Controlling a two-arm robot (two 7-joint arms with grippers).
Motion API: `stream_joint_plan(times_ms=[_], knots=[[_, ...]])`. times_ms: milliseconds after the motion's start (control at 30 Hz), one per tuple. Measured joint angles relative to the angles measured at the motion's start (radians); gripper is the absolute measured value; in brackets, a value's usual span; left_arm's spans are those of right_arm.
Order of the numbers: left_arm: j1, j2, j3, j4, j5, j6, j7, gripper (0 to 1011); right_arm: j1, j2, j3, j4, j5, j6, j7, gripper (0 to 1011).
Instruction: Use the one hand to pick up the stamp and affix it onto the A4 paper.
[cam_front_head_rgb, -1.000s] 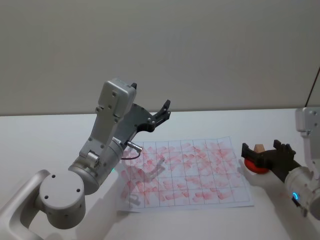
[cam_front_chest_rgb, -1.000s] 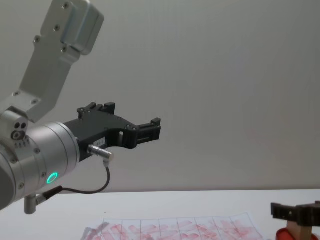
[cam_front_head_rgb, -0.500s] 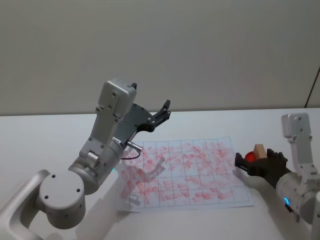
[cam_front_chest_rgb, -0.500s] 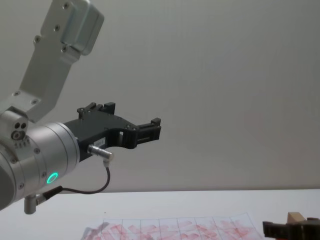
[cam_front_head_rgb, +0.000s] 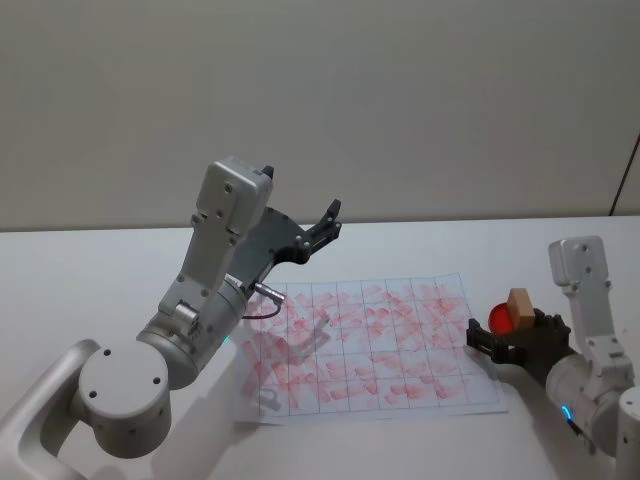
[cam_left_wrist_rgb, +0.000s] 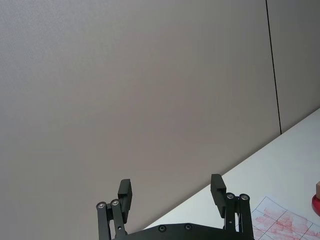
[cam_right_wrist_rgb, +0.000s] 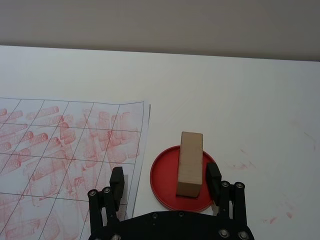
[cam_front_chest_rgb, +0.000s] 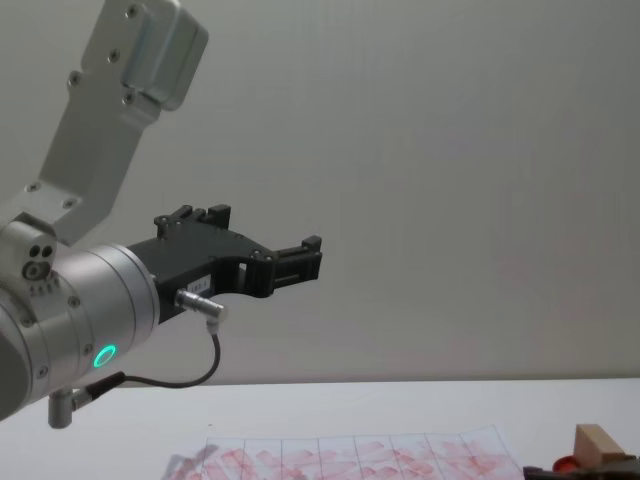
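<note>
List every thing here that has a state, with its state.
stamp: standing on the ink pad, not gripped
ink pad: uncovered, stamp on it
paper: spread out, covered in red marks
right gripper: open at the ink pad, holding nothing
left gripper: open, raised in the air

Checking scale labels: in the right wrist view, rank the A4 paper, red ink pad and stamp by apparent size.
1. A4 paper, partly cut off.
2. red ink pad.
3. stamp, standing on the pad.
</note>
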Motion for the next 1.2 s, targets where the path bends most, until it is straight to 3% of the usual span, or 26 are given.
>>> stream_joint_plan(times_ms=[1033, 1200], knots=[[0.0, 0.0, 0.0, 0.0, 0.0, 0.0, 0.0, 1001, 0.0, 0.0, 0.012, -0.023, -0.057, 0.012, -0.024, 1001], [0.0, 0.0, 0.0, 0.0, 0.0, 0.0, 0.0, 1001, 0.0, 0.0, 0.014, -0.024, -0.059, 0.012, -0.024, 910]])
